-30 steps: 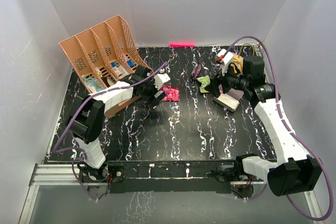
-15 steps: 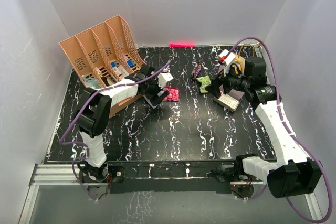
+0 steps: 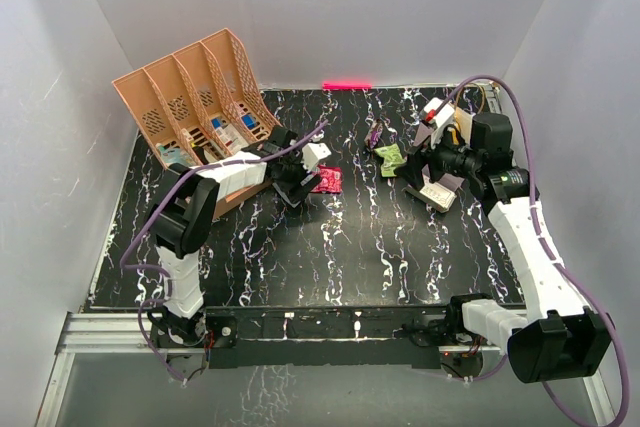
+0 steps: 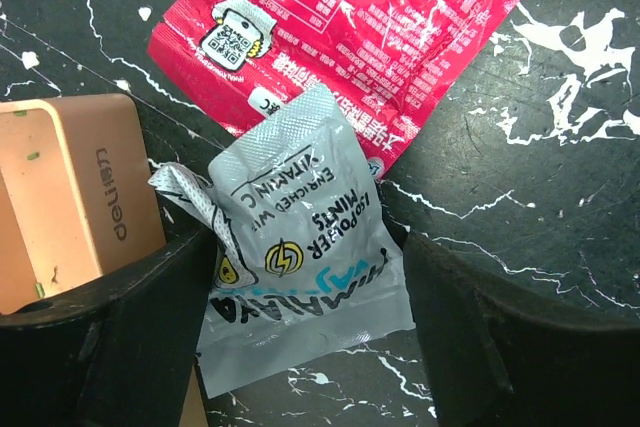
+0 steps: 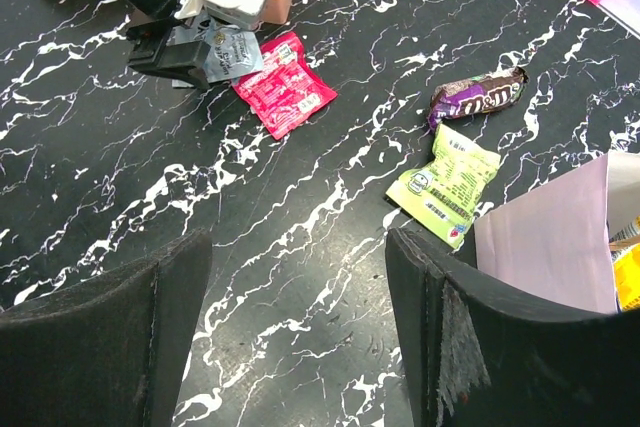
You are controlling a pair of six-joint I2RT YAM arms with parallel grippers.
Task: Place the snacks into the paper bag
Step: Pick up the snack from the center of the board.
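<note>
One silver packet (image 4: pixel 300 217) lies flat between the jaws of the left gripper (image 4: pixel 310 327). The jaws stand wide on either side, their inner faces at or just touching its crinkled edges, and nothing is clamped or lifted. The packet's top corner overlaps a red packet (image 4: pixel 350 37), and the organiser (image 4: pixel 60 187) sits just beside the left-hand jaw.

The step in hand looks like a pinch on the silver packet. To do it well, keep the fingertips low on the table (image 4: pixel 560 147) and close gently, so the foil buckles up into the grip instead of skating out. Centre the packet first, since it looks bunched against the organiser-side jaw. Lift straight up, so the red packet is not dragged along and the jaw does not catch the organiser's corner.

The bag (image 3: pixel 440 190) is well apart from this, on the right of the table beside the right gripper (image 5: pixel 295 257), whose jaws are wide and hold nothing. A purple packet (image 5: pixel 478 97) and a green packet (image 5: pixel 450 182) lie near the bag. I cannot tell which way the bag's mouth faces, so confirm that before the carry.
</note>
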